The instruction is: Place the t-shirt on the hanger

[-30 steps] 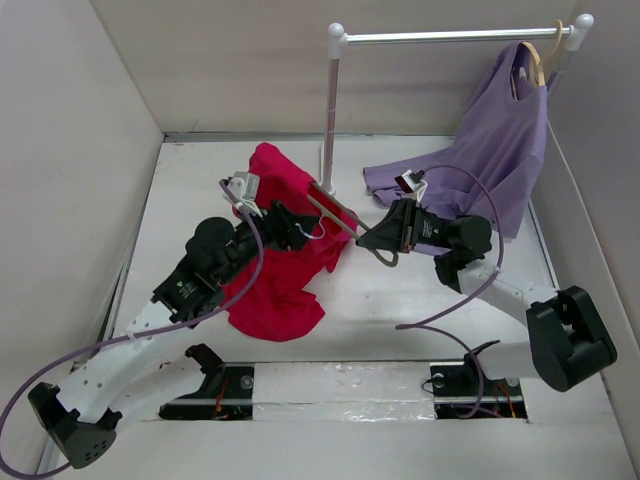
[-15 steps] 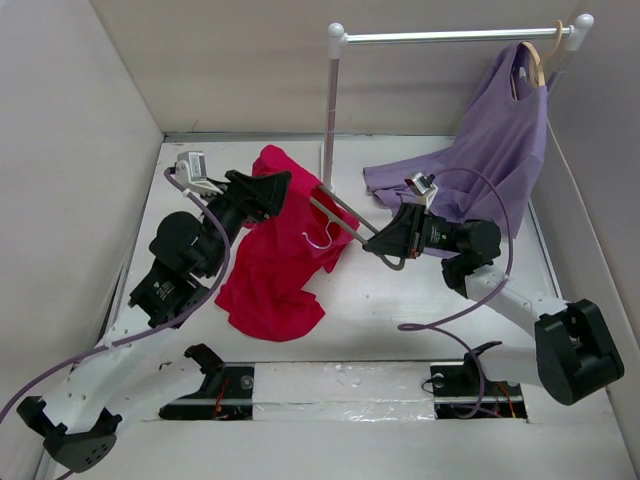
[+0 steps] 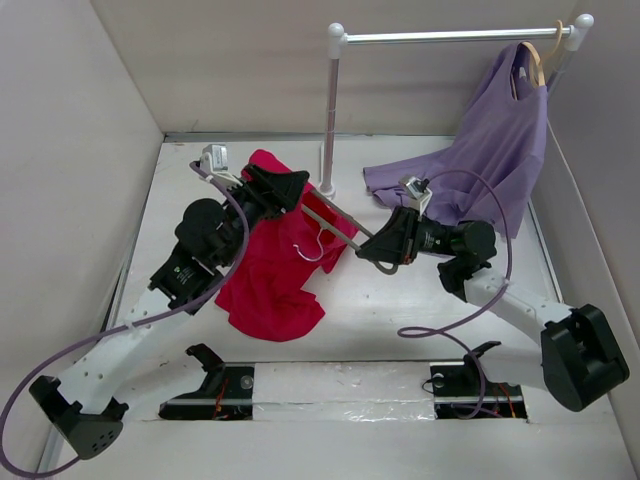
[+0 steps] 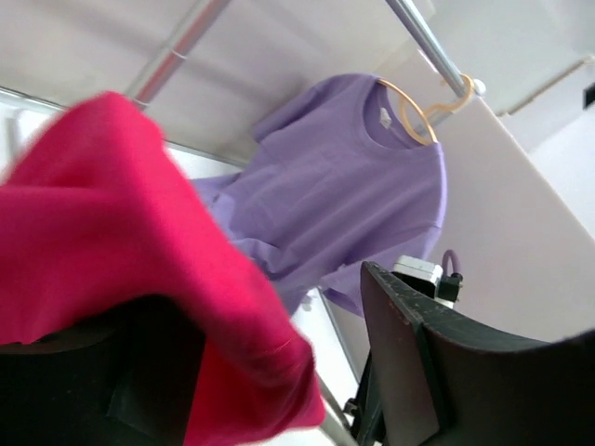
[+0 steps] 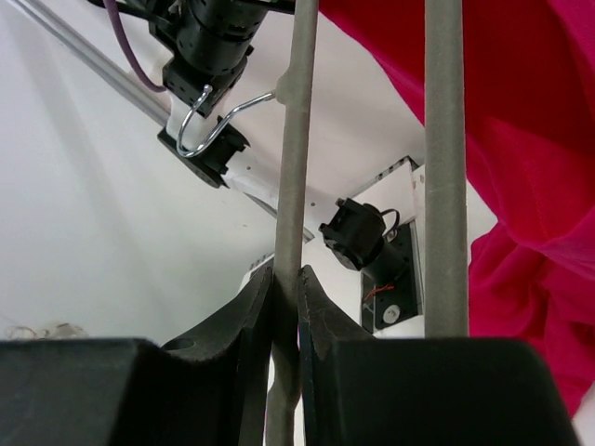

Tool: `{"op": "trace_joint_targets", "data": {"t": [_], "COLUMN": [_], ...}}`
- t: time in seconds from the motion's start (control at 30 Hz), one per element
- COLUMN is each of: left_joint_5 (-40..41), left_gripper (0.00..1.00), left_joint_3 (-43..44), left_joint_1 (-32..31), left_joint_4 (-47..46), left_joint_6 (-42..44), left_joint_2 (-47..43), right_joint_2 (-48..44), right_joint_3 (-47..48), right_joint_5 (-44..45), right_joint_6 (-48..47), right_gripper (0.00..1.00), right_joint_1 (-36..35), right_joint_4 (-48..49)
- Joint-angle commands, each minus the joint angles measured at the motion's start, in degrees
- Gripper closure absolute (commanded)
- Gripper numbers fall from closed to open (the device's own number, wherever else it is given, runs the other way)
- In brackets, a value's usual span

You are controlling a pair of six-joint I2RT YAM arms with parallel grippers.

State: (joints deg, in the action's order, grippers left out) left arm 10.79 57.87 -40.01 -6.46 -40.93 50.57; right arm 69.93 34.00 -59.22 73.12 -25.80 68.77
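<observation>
Crimson cloth, the one t-shirt (image 3: 270,270), lies heaped on the bench (image 3: 400,310), with a fold draped over one of the released, wide-spread jaws of the left arm (image 3: 200,250). The jaws of the right arm (image 3: 455,240) are clenched on the one grey hanger (image 3: 335,222), whose far end meets the t-shirt. One purple shirt (image 3: 500,140) hangs from the rail (image 3: 450,36).

The left end effector (image 3: 298,186) has risen from the middle of the t-shirt (image 3: 268,285) to its far end, nearer the back edge of the desk (image 3: 400,290).
</observation>
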Motion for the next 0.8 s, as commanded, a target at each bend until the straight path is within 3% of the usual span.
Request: {"op": "trace_joint_targets", "data": {"t": [0.0, 0.27, 0.4, 0.63, 0.77], "left_joint_5": [-5.50, -8.24, -8.85, -13.51, -14.13], "left_gripper": [0.41, 0.81, 0.87, 0.90, 0.78], "left_joint_3": [-0.91, -4.34, -4.87, -4.78, -5.39], "left_joint_1": [0.11, 0.11, 0.11, 0.11, 0.11], "left_joint_4": [-8.38, -9.72, -9.27, -11.03, -11.91], "left_joint_6": [-2.75, -4.95, -5.30, -6.09, -6.45], "left_joint_2": [1.28, 0.33, 0.32, 2.60, 3.49], "right_joint_2": [-3.48, -2.00, 1.34, 6.71, 7.94], "right_joint_3": [3.97, 4.85, 5.82, 7.84, 8.01], "right_joint_5": [4.02, 6.13, 6.31, 6.40, 6.57], "right_joint_6": [-9.22, -10.46, -8.79, -6.68, -6.33], "right_gripper": [1.00, 1.00, 1.00, 1.00, 1.00], "right_joint_1": [-2.32, -2.32, -2.32, -3.55, -4.08], "right_joint_4": [-2.92, -4.09, -0.06, 4.96, 5.76]}}
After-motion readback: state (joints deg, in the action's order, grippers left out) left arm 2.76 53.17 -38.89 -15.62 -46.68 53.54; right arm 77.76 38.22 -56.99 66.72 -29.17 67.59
